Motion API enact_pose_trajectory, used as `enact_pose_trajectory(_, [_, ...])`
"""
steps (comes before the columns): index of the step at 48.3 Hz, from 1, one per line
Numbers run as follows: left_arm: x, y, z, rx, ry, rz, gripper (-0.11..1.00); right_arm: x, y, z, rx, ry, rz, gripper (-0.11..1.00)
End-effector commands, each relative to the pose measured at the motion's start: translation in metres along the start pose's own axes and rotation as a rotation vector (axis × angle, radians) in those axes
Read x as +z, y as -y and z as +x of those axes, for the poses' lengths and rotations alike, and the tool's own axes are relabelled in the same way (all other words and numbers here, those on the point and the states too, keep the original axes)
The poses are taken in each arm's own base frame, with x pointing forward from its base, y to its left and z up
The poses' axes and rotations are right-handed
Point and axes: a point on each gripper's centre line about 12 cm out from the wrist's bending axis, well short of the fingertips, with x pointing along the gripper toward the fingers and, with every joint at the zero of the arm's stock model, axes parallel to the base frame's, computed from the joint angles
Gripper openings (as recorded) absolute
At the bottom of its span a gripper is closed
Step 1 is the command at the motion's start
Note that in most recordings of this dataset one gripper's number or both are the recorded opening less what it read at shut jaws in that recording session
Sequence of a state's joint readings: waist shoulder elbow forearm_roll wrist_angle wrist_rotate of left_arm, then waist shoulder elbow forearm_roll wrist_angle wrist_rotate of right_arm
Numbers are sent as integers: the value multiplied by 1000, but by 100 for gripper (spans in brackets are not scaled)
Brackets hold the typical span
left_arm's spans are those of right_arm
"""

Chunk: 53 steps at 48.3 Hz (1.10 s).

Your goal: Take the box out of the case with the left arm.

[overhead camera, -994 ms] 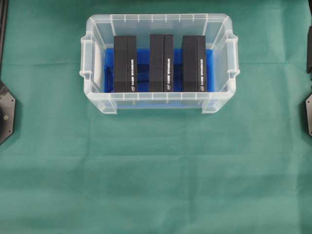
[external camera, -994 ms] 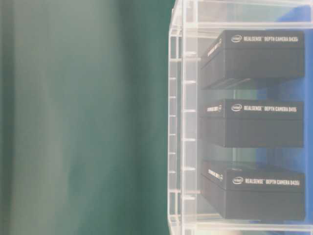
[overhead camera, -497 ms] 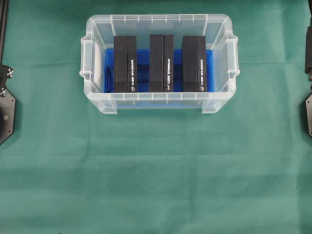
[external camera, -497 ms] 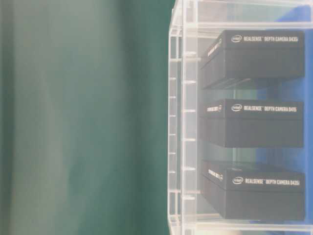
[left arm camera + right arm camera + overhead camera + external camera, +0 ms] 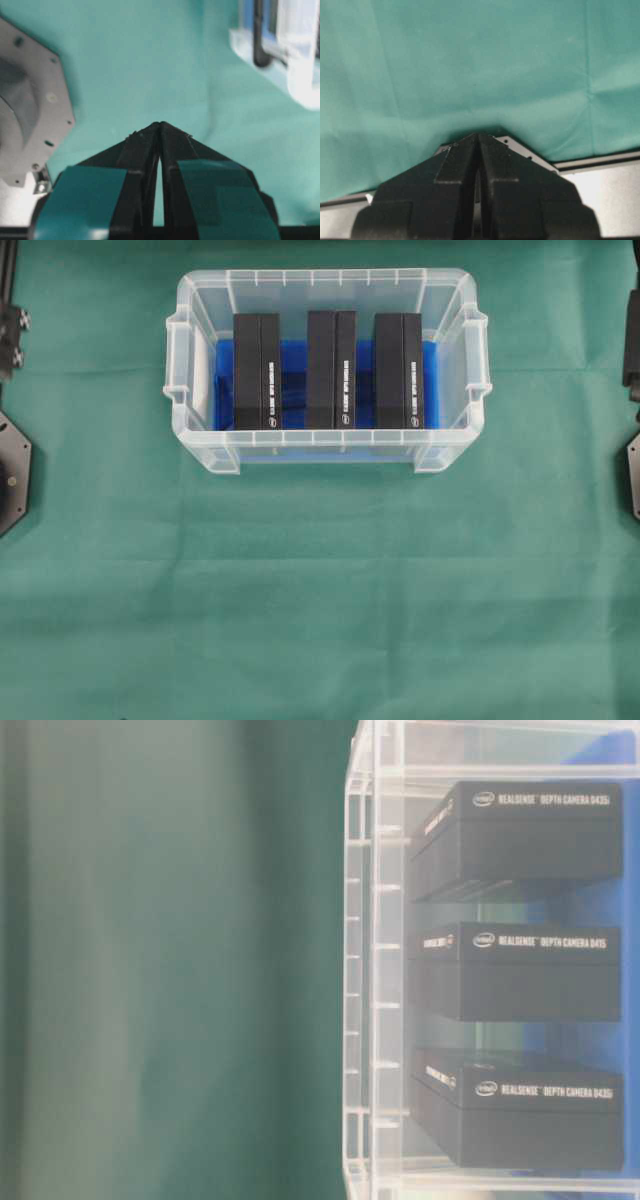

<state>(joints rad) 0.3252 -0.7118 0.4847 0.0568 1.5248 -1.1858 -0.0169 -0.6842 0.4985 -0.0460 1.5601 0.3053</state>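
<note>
Closest to me, in the left wrist view, my left gripper [image 5: 160, 125] has its two fingers pressed tip to tip with nothing between them, the teal pads [image 5: 90, 200] bare, hanging over open green cloth [image 5: 150, 65] with a grey mounting plate [image 5: 30, 105] off to one side. My right gripper [image 5: 479, 135] reads the same in its own view: jaws together, empty, parked above the cloth near its metal base. Farther out, a corner of the case [image 5: 295, 65] shows at the upper right of the left wrist view, well apart from the fingertips, so I judge the reach has hardly begun. From overhead the case [image 5: 325, 452] sits at the top middle of the table, and three black boxes stand on edge inside it on the blue lining [image 5: 292, 380]: the left box [image 5: 256, 370], the middle box [image 5: 331, 370] and the right box [image 5: 398, 370], each with a gap of blue between it and the next. The left one lies nearest my left arm [image 5: 10, 335], which only peeks in at the frame's left edge. What worries me from here: going in with the jaws together would just jab a box top, so they must open before the descent. The gaps beside each box are narrow, and a finger landing on a neighbour could tip it or wedge two together. The case wall and ribbed rim stand between my arm and the boxes; clipping them on a low approach would shove the whole light bin across the cloth.
</note>
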Motion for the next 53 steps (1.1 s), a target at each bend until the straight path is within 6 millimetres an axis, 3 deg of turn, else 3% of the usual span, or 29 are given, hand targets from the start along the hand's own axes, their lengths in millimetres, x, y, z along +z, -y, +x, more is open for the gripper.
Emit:
enact_pose_trajectory(1, [12, 2, -6, -12, 14, -17, 2, 3, 1, -8, -4, 24, 10, 2])
enact_pose_trajectory(14, [30, 6, 2, 34, 12, 15, 2, 3, 1, -7, -7, 20, 12, 2])
enact_pose_trajectory(27, [30, 7, 3, 36, -1, 25, 2, 3, 1, -7, -7, 20, 12, 2])
enact_pose_trajectory(33, [29, 7, 5, 37, -7, 23, 7, 3, 1, -8, -6, 23, 12, 2])
enact_pose_trajectory(39, [29, 7, 5, 38, -9, 25, 30, 3, 1, -7, -5, 24, 12, 2])
enact_pose_trajectory(48, [29, 6, 6, 42, -9, 22, 85, 4, 1, -8, -5, 27, 10, 2])
enact_pose_trajectory(53, [29, 6, 6, 41, -10, 23, 98, 4, 1, -7, -6, 23, 10, 2])
